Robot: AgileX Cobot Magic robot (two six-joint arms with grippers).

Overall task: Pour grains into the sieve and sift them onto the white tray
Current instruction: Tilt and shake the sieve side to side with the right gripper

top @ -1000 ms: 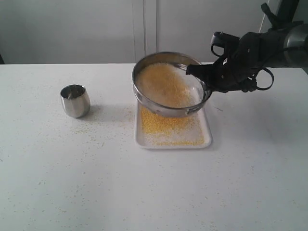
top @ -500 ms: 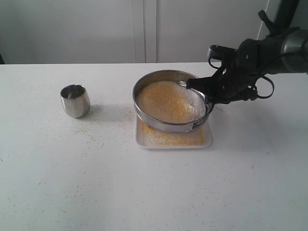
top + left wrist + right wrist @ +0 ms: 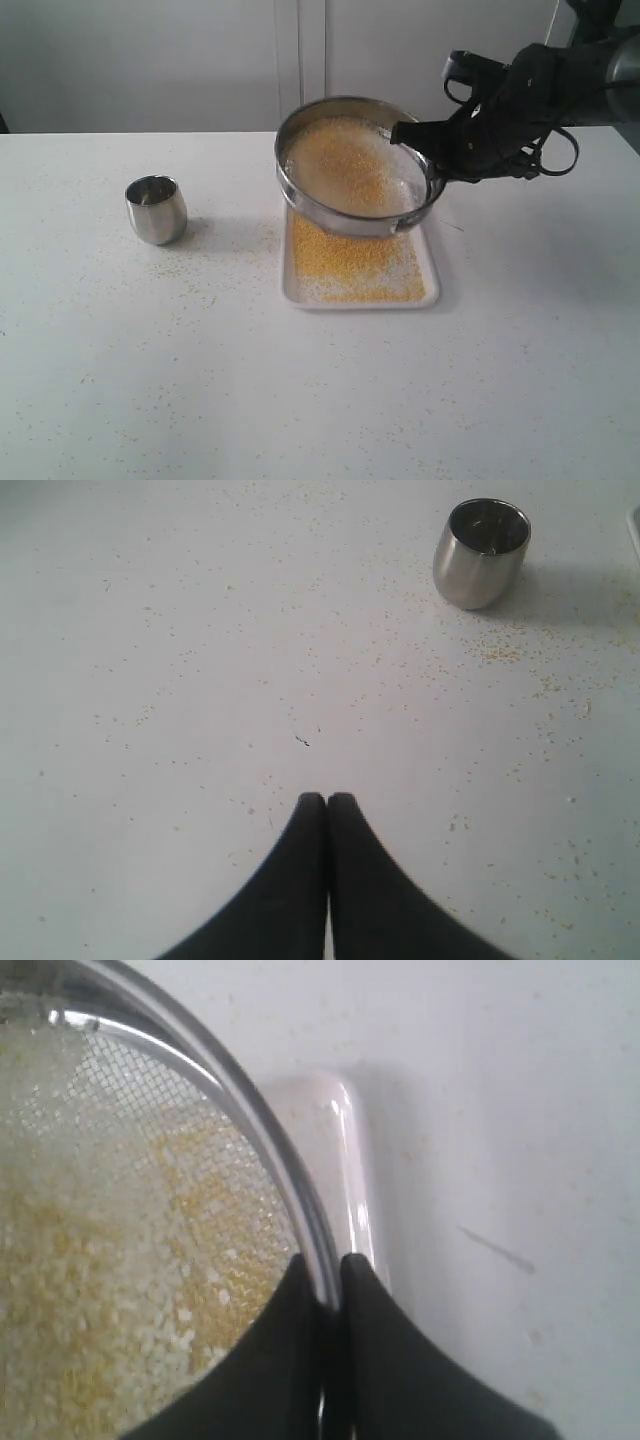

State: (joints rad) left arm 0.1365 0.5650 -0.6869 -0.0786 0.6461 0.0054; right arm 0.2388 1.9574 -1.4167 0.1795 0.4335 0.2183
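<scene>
Reaching across, right claw (image 3: 408, 136) clamped on rim of tilted sieve (image 3: 330, 214) above white tray (image 3: 296, 287)

Showing matte black all over, smooth fingers (image 3: 290, 890) tapering to rounded tips on left gripper (image 3: 326, 798) and right gripper (image 3: 330, 1268), thin black cables (image 3: 574, 158) looping behind the latter.

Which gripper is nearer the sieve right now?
Right. The right gripper is clamped on the sieve at its rim, holding it above the tray. The left gripper is shut over the table, facing the cup, away from the sieve.
</scene>
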